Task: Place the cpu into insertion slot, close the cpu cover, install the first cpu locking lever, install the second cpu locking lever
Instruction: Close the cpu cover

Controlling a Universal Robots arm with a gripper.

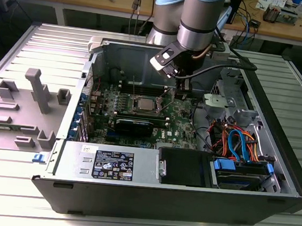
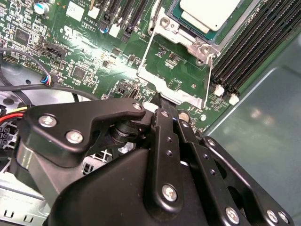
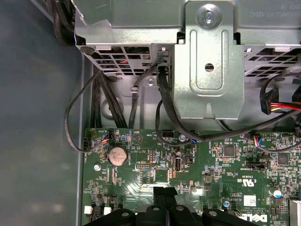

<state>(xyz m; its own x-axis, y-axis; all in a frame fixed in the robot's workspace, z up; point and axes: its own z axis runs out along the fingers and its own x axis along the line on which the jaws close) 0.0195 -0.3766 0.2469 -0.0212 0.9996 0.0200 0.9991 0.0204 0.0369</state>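
An open black computer case [image 1: 174,206] lies on its side on a ribbed grey metal surface [image 1: 21,186], its green motherboard [image 1: 184,131] facing up. The grey robot arm [image 1: 200,16] reaches down into the case over the board.

The cpu [image 1: 144,102], a small flat square chip with a dull silver-grey metal top, already sits in its socket near the middle of the board. In the second wrist view it [image 2: 211,12] lies flat in the socket, beside the rows of long black memory slots [image 2: 254,42].

The cpu cover [image 2: 176,95], a thin silver metal frame plate with a square window, is not closed. It stands tilted up from its hinge at the socket, and the board shows through its window.

The black claw [image 2: 158,99] has its fingers drawn together, and their tips touch the cover's free edge. Whether they pinch the plate or only rest against it cannot be told. In the first wrist view the claw [image 3: 165,190] hangs over the board near a round silver coin cell [image 3: 117,155].
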